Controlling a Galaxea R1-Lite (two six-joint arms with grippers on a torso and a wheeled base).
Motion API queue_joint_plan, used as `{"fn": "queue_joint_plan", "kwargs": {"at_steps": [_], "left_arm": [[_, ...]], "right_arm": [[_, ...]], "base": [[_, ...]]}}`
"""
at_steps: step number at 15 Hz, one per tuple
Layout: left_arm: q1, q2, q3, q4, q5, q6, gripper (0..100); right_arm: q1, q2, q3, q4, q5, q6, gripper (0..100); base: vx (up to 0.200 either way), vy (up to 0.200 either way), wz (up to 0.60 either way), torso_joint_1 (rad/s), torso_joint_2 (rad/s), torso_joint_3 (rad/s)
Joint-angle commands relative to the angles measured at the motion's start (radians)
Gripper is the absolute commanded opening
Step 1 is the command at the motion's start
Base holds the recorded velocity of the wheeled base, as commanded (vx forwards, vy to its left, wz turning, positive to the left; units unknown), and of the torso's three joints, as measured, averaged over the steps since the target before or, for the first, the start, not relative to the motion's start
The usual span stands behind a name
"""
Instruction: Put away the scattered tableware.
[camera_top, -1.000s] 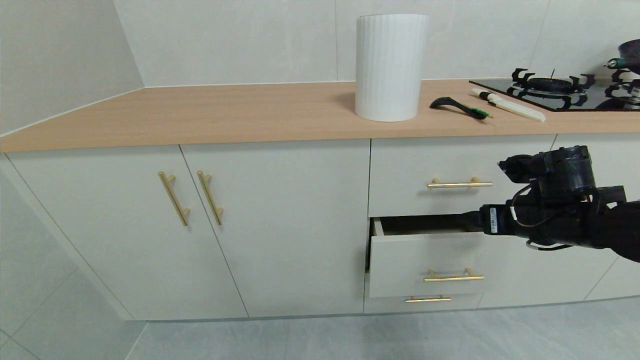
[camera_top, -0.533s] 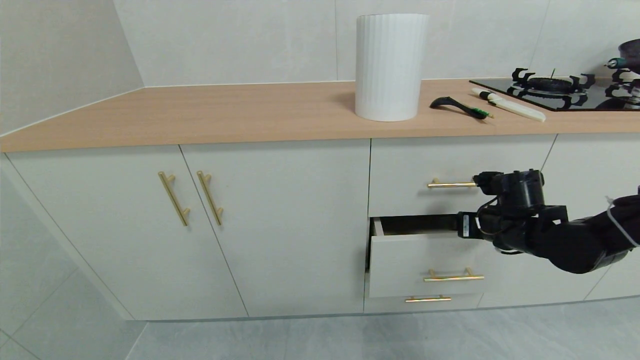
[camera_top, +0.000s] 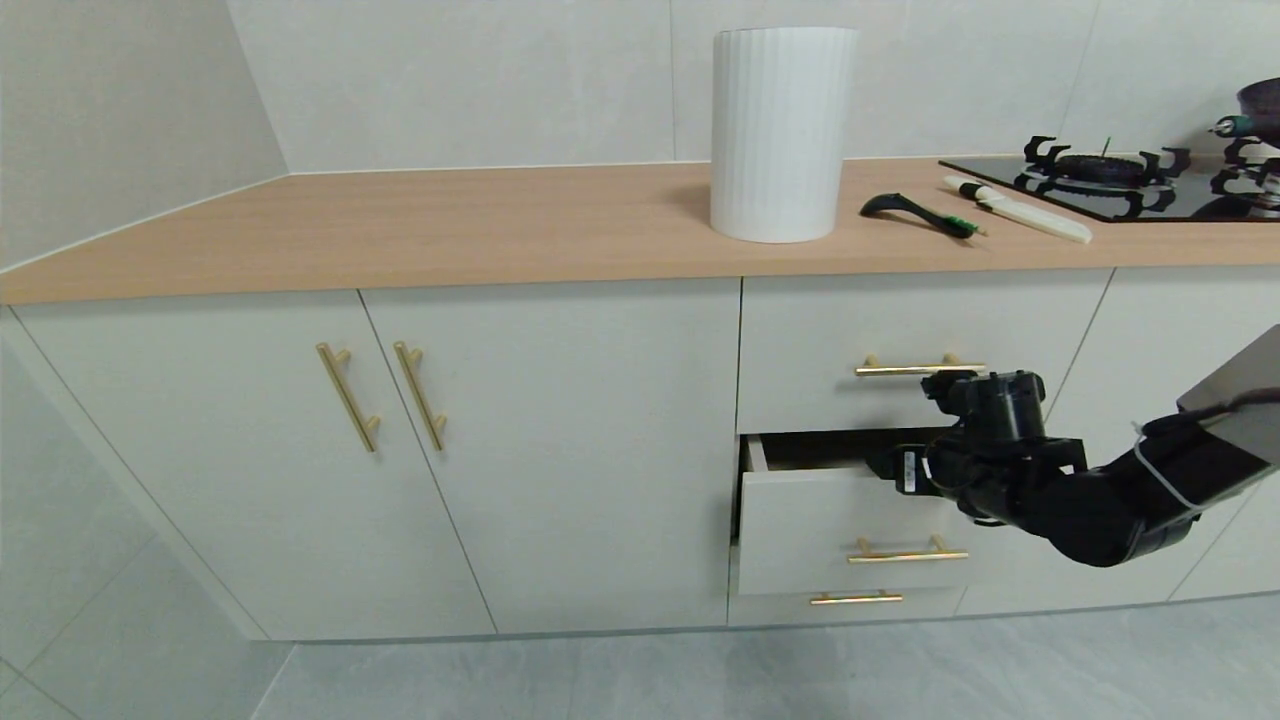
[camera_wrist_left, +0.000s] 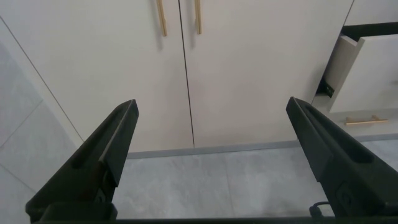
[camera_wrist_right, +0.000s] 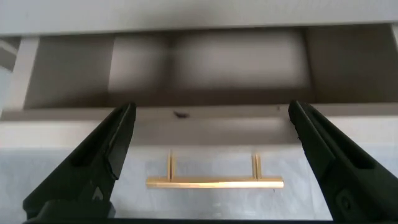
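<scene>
One black, green-handled spoon (camera_top: 915, 214) lies beside one white knife (camera_top: 1020, 210).

We face a long light-wood counter (camera_top: 450, 225) set against pale grey tiled walls (camera_top: 450, 80) that meet in a corner at our left. Beneath it stand off-white cabinet doors (camera_top: 550, 450) with slim brass bar handles (camera_top: 347, 397), and beside them an off-white middle drawer (camera_top: 820, 530) stands partly open. A black glass gas hob (camera_top: 1120, 205) sits in the counter; grey floor tiles (camera_top: 600, 680) lie below.
</scene>
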Motion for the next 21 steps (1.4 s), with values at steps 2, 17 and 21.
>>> {"fn": "queue_joint_plan", "kwargs": {"at_steps": [2,17,21], "left_arm": [[0.000,0.001,0.000,0.000,0.001,0.000,100],[0.000,0.001,0.000,0.000,0.001,0.000,100],[0.000,0.001,0.000,0.000,0.001,0.000,100]], "right_arm": [[0.000,0.009,0.006,0.003,-0.003,-0.002,100],[0.014,-0.123,0.022,0.238,0.030,-0.002,100],[0.014,-0.100,0.006,0.309,0.030,-0.004,100]], "base": [[0.000,0.000,0.00,0.000,0.00,0.000],[0.000,0.000,0.00,0.000,0.00,0.000],[0.000,0.000,0.00,0.000,0.00,0.000]]}}
